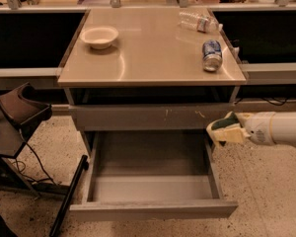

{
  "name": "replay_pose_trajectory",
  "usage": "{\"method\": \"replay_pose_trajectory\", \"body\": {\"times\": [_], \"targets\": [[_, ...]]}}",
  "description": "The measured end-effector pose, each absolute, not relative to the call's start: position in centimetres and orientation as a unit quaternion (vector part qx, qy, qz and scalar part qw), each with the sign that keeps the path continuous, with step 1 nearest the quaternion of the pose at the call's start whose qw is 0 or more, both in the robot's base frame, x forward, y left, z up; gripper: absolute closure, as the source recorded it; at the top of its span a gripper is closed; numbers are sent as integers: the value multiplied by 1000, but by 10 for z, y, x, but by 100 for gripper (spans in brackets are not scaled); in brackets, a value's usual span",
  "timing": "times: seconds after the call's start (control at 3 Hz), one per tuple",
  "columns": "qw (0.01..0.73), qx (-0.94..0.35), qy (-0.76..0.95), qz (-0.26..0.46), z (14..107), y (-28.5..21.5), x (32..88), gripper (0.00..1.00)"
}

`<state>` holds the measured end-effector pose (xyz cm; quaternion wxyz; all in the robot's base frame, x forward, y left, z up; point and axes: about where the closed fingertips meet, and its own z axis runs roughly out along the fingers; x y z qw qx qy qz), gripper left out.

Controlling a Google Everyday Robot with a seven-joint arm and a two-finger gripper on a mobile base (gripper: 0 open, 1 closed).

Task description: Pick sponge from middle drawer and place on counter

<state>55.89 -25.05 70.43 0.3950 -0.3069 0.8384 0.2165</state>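
Note:
The sponge (pixel 221 130), dark green face on a yellow body, is held in my gripper (pixel 233 132), which is shut on it. The white arm (pixel 278 128) reaches in from the right edge. The sponge hangs in the air just right of the cabinet, above the right wall of the open middle drawer (pixel 153 210) and below the level of the counter (pixel 153 58). The drawer is pulled far out and its grey floor shows nothing inside. The scratched drawer front (pixel 153 116) above it is closed.
On the counter stand a white bowl (pixel 99 36) at the back left, a soda can (pixel 212 55) upright near the right edge, and a plastic bottle (pixel 197 21) lying at the back right. A dark chair (pixel 20 111) and cables stand at the left. Dark shelves flank the cabinet.

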Motion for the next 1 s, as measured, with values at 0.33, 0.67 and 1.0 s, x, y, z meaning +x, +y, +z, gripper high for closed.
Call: {"method": "replay_pose_trajectory", "body": {"times": [0.33,0.67,1.0], "targets": [[443,-305,822,188,802,-266,551,100],[479,-295,809,169,904,-280,567,100],[498,-288,802,161,931,-287,575,100]]}}
